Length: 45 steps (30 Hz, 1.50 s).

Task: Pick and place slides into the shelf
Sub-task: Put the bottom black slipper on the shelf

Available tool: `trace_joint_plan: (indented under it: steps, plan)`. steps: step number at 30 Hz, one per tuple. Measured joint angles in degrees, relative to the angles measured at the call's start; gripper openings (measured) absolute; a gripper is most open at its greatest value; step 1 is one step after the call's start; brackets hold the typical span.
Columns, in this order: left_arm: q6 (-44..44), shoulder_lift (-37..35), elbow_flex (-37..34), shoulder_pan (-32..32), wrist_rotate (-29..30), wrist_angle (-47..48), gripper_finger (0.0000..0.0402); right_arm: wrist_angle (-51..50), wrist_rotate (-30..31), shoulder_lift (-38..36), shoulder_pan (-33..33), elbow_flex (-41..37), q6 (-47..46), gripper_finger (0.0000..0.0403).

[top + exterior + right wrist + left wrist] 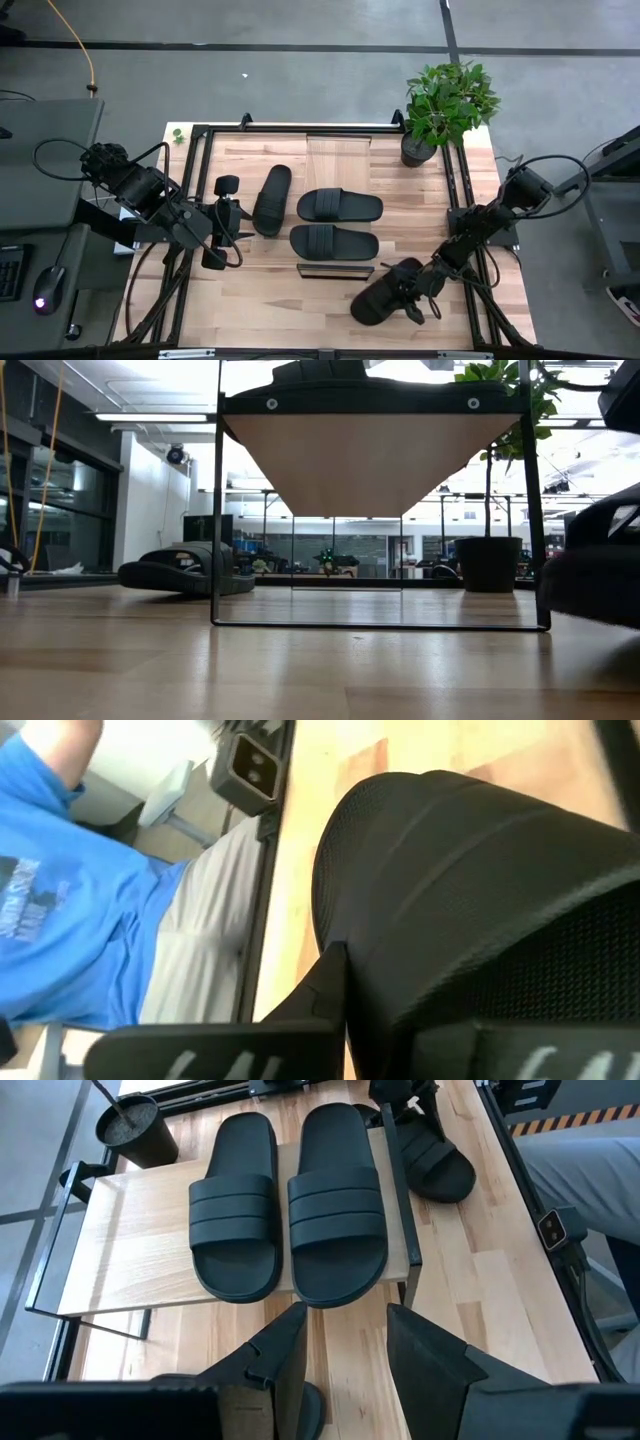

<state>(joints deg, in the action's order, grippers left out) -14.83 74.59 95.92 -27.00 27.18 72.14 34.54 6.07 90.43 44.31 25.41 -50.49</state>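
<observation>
Two black slides [338, 206] [334, 241] lie side by side, soles down, on the light-wood shelf [340, 158]; the left wrist view shows them too [235, 1205] [338, 1200]. A third slide [272, 199] lies on the tabletop left of the shelf. My left gripper [238, 222] hovers open beside it, pointing at the shelf, fingers apart [345, 1360]. The fourth slide [383, 295] is at the table's near right, where my right gripper [418, 290] is shut on it. The low view shows the shelf's underside [370, 460]. My right gripper is shut on the fourth slide at its right-hand end [408, 280], coming from the table's right side and slanting down. In the right wrist view the slide's black textured body [470, 870] fills the space beside one finger [325, 985]. Whether it is lifted clear, I cannot tell.
A potted plant [445, 105] stands at the table's far right corner. Dark frame rails [200, 140] edge the tabletop. A person in a blue shirt [70, 890] shows beyond the table's edge. Bare wood [250, 300] lies near the front left.
</observation>
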Motion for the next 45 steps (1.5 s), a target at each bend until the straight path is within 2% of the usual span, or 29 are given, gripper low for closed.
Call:
trace_joint_plan:
  steps: [12,25,30,35,45]
  plan:
    - [0.0,0.0,0.0,0.0,0.0,0.0,0.0124,0.8,2.1,0.0,-0.9,0.0,0.0,0.0005]
    - [0.0,0.0,0.0,0.0,0.0,0.0,0.0124,10.9,2.4,0.0,-0.9,0.0,-2.0,0.0005]
    - [0.0,0.0,0.0,0.0,0.0,0.0,0.0124,10.2,-0.4,0.0,-0.8,2.3,0.0,0.0005]
    - [0.0,0.0,0.0,0.0,0.0,0.0,0.0124,0.5,-2.8,-0.1,-0.8,8.9,3.0,0.0005]
    - [0.0,0.0,0.0,0.0,0.0,-0.1,0.0124,-33.8,-3.4,-0.1,0.0,29.6,10.4,0.0005]
